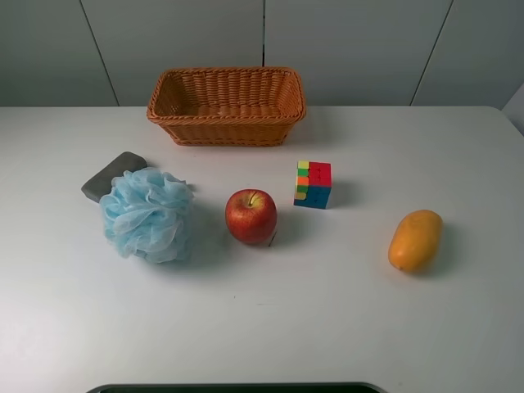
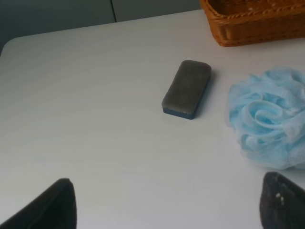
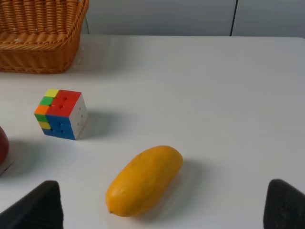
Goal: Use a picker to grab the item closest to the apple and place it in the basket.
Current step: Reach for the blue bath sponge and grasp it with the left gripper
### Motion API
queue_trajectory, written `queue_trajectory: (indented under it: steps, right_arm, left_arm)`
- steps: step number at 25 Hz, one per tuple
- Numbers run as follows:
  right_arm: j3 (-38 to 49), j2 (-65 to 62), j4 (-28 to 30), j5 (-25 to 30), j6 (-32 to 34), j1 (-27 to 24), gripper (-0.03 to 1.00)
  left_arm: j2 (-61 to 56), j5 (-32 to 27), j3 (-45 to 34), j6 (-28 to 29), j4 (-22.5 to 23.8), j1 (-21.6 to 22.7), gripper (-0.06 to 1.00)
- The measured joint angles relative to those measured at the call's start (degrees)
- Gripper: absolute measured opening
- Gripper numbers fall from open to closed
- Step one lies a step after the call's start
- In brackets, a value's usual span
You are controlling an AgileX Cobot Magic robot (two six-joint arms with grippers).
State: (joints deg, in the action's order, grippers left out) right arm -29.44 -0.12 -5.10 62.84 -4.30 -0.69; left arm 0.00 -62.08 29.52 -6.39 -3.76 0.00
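A red apple (image 1: 250, 215) sits mid-table; only its edge (image 3: 2, 145) shows in the right wrist view. A colourful puzzle cube (image 1: 313, 184) (image 3: 60, 113) stands just to its right and a little behind, the nearest item to it. A blue bath pouf (image 1: 147, 214) (image 2: 267, 124) lies to the apple's left. A wicker basket (image 1: 226, 131) (image 2: 252, 36) (image 3: 33, 57) stands empty at the back. My left gripper (image 2: 169, 205) is open and empty, short of the pouf. My right gripper (image 3: 162, 212) is open and empty, just short of a mango. Neither gripper shows in the high view.
A yellow mango (image 1: 415, 240) (image 3: 144, 180) lies at the right. A grey eraser block (image 1: 110, 174) (image 2: 186, 88) lies behind the pouf on the left. A dark edge (image 1: 237, 387) runs along the table's front.
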Motion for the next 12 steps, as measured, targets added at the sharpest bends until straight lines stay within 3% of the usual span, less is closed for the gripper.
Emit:
queue_trajectory:
  steps: [5, 12]
  right_arm:
    - [0.00, 0.00, 0.00, 0.00, 1.14, 0.00, 0.63]
    - [0.00, 0.00, 0.00, 0.00, 1.36, 0.00, 0.63]
  left_arm:
    - [1.12, -1.24, 3.19, 2.29, 0.55, 0.00, 0.74]
    - [17.72, -5.75, 14.80, 3.15, 1.32, 0.00, 0.74]
